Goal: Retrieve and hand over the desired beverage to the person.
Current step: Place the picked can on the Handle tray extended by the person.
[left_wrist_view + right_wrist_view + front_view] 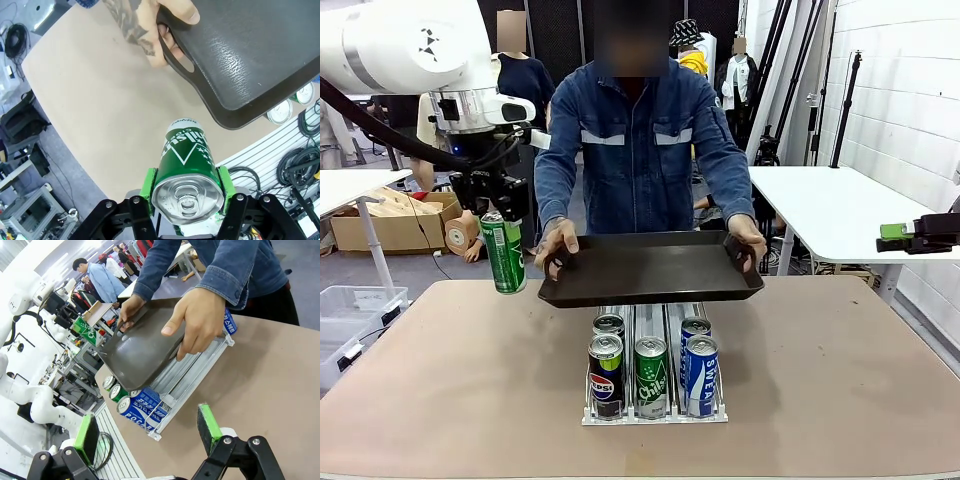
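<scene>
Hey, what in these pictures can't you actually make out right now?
Front view: the tray hides the rack's rear rows.
Left wrist view: the tray covers all but two can tops.
Right wrist view: the person's hand and tray cover the rack's far end.

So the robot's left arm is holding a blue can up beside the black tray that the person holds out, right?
Not quite. The can in the left gripper is green, not blue; the left wrist view shows it plainly. It is indeed held up beside the black tray that the person holds out.
</scene>
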You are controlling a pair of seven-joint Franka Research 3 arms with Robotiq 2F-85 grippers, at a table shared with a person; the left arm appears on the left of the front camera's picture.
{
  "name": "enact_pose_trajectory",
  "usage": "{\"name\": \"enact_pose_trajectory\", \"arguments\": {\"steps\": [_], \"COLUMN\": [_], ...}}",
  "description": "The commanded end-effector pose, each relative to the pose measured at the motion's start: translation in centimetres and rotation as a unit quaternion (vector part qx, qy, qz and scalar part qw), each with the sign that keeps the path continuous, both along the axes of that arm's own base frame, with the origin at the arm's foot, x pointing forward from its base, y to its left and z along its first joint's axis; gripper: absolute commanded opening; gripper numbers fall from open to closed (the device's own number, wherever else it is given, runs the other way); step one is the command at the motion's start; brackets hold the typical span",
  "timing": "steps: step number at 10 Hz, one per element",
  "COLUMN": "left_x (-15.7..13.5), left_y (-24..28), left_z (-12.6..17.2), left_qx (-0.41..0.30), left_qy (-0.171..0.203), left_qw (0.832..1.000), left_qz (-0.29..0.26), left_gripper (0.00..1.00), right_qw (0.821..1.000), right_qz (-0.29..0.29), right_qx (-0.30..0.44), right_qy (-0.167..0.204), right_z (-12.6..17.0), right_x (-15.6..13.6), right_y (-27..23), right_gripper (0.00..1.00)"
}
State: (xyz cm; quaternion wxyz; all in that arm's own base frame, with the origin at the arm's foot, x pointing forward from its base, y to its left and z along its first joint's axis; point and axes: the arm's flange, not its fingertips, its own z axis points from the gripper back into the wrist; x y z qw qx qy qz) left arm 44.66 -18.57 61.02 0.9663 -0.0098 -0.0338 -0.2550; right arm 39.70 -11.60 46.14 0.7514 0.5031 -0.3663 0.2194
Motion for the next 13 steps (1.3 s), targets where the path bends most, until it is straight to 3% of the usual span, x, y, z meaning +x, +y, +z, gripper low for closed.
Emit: {"name": "enact_pose_trajectory", "arguments": {"steps": [1, 4, 9, 13], "left_x": [0.0, 0.5, 1.1, 2.6], "left_y": [0.1, -0.9, -4.7, -8.4], "left_z": [0.4, 0.9, 2.9, 2.0], "left_qx": [0.001, -0.016, -0.027, -0.044], "left_qy": [0.003, 0.019, 0.0, 0.014], "left_qw": [1.0, 0.999, 0.999, 0.999], "left_qz": [0.016, 0.025, 0.028, 0.003], "left_gripper": [0.16, 0.16, 0.16, 0.16], "right_qw": [1.0, 1.0, 1.0, 1.0], "right_qz": [0.003, 0.003, 0.003, 0.003], "right_qx": [0.0, 0.0, 0.0, 0.0], "right_qy": [0.002, 0.002, 0.002, 0.002], "right_z": [0.0, 0.0, 0.0, 0.0], "right_x": [-0.1, -0.1, -0.1, -0.1], "right_y": [0.0, 0.0, 0.0, 0.0], "right_gripper": [1.0, 1.0, 1.0, 1.0]}}
